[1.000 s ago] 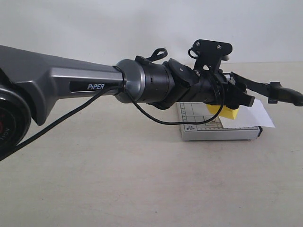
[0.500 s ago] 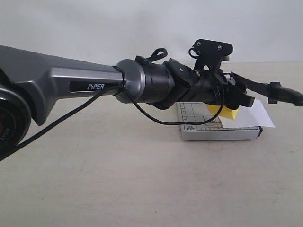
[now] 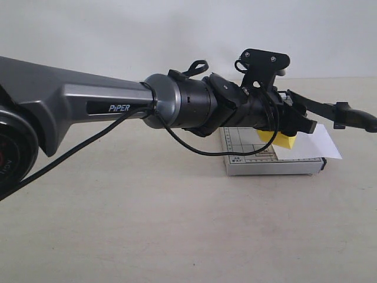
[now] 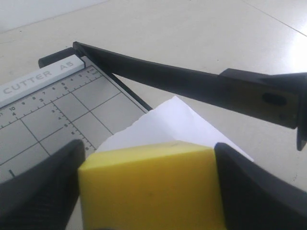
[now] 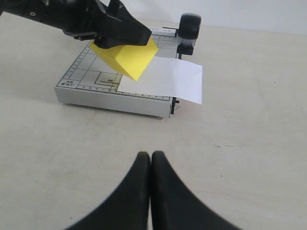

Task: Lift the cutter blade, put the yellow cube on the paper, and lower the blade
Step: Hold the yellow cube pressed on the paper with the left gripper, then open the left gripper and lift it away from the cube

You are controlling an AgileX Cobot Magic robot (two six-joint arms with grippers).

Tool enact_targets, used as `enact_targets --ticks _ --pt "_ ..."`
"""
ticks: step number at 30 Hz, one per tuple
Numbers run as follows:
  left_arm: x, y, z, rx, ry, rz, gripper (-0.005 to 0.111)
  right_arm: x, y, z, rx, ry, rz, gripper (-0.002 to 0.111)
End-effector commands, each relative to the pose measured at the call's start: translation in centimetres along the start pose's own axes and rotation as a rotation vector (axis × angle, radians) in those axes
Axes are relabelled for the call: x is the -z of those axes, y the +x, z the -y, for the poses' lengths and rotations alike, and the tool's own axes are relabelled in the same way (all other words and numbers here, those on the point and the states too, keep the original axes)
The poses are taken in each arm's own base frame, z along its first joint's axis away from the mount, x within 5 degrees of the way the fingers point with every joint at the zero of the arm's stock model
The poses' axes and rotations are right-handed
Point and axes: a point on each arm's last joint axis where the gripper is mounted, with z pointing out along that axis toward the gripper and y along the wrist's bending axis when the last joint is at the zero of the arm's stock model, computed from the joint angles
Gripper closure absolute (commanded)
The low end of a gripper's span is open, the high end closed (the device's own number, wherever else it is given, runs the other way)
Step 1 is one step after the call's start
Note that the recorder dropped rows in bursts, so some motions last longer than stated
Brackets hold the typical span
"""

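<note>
My left gripper (image 4: 151, 149) is shut on the yellow cube (image 4: 148, 187), one black finger on each side of it. The cube (image 5: 127, 57) hangs tilted just over the near edge of the paper (image 5: 168, 79); I cannot tell whether its low corner touches. The white paper (image 3: 321, 144) lies on the grey trimmer board (image 3: 259, 165) and sticks out past its cutting edge. The cutter blade (image 4: 158, 74) is raised, its thick handle (image 3: 347, 115) up in the air beyond the cube. My right gripper (image 5: 151, 155) is shut on nothing, low over bare table, apart from the trimmer.
The left arm (image 3: 88, 106) reaches across the exterior view from the left and hides much of the board behind it. The trimmer (image 5: 86, 86) sits on a pale tabletop (image 3: 177, 224). A plain wall stands behind.
</note>
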Motion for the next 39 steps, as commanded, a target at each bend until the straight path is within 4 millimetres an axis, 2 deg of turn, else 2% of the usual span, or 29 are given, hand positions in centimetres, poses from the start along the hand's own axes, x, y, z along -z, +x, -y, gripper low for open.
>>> enact_targets --ticks 1,13,16,22,30,35,39 --pt "0.2 -0.5 -0.1 -0.008 -0.011 0.010 0.041 0.0 0.1 0.0 0.008 0.004 0.003 0.108" --pt "0.2 -0.5 0.2 -0.047 0.027 0.013 0.040 0.0 0.1 0.0 0.006 0.004 0.006 0.108" --pt "0.1 -0.4 0.3 -0.047 0.027 0.010 0.036 0.0 0.1 0.0 0.006 0.004 0.004 0.108" --pt "-0.3 0.2 0.6 -0.036 0.036 -0.003 0.018 0.0 0.1 0.0 0.008 0.004 0.004 0.108" --pt "-0.2 0.1 0.5 -0.007 0.032 0.000 0.018 0.0 0.1 0.0 0.006 0.004 0.002 0.108" --pt "0.9 -1.5 -0.1 -0.009 0.032 0.037 0.018 0.0 0.1 0.0 0.008 0.004 0.002 0.108" --pt "2.8 -3.5 -1.1 -0.017 0.074 0.088 0.018 0.0 0.1 0.0 0.006 0.004 0.002 0.108"
